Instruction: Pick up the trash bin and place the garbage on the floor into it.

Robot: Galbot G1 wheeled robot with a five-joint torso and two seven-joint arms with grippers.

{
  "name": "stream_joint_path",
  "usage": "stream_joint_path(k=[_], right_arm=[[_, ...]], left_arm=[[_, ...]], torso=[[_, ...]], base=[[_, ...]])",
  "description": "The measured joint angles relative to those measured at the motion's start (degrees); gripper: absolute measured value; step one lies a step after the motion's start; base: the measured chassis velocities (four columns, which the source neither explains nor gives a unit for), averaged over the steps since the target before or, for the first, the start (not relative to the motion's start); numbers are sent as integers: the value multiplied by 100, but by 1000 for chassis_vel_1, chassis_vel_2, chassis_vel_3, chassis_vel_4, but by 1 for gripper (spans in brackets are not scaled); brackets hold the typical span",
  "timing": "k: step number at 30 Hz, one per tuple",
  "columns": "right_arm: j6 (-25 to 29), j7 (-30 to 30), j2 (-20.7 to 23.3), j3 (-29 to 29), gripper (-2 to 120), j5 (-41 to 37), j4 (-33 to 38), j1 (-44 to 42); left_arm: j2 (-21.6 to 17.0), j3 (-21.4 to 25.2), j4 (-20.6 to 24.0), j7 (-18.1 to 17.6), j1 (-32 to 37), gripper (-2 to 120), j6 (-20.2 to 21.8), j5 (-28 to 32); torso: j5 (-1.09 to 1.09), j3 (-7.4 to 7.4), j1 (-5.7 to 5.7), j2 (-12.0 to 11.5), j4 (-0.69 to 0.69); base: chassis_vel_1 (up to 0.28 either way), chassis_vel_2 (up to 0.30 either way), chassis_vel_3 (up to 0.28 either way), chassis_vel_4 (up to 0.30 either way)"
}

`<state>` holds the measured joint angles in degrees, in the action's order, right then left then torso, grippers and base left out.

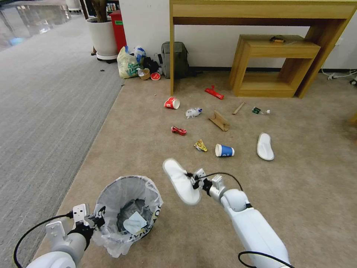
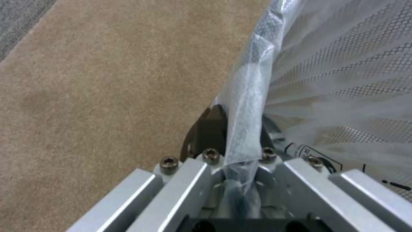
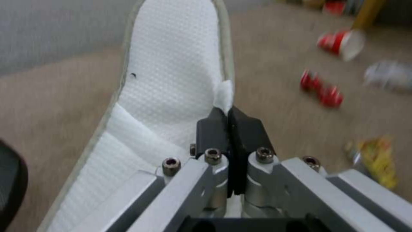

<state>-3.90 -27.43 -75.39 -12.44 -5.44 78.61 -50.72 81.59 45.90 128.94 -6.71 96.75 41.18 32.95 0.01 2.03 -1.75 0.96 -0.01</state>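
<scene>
White slipper (image 1: 181,182) hung from the right gripper (image 1: 192,181), whose jaws were pinched nearly shut on its edge, above the beige floor (image 1: 148,149) just right of the trash bin (image 1: 128,208). The left gripper (image 1: 97,221) clamped the bin's bagged rim, its jaws narrowed onto the plastic. One second slipper (image 1: 265,146) lay on the carpet, with one red cup (image 1: 171,103), one blue cup (image 1: 224,150), one crushed can (image 1: 178,130) and one yellow wrapper (image 1: 200,145). The left wrist view revealed the bin's mesh wall (image 2: 352,74) through the liner; the right wrist view revealed the slipper's dimpled fabric (image 3: 172,64).
</scene>
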Motion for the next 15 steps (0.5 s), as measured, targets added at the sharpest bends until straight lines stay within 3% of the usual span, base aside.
stream_joint_path(k=[6, 9, 15], right_arm=[[-54, 59, 99, -17, 0, -94, 626, 128], [-275, 157, 169, 100, 0, -491, 1250, 552], [-543, 268, 152, 377, 0, -1036, 1828, 1040]], left_arm=[[-111, -14, -40, 0, -32, 0, 2, -24], [-236, -38, -79, -23, -96, 0, 16, -24], [-372, -77, -117, -87, -170, 0, 62, -12]], torso=[[0, 0, 0, 0, -1], [-1, 0, 0, 0, 0], [-2, 0, 0, 0, 1]], base=[[0, 0, 0, 0], [0, 0, 0, 0], [0, 0, 0, 0]])
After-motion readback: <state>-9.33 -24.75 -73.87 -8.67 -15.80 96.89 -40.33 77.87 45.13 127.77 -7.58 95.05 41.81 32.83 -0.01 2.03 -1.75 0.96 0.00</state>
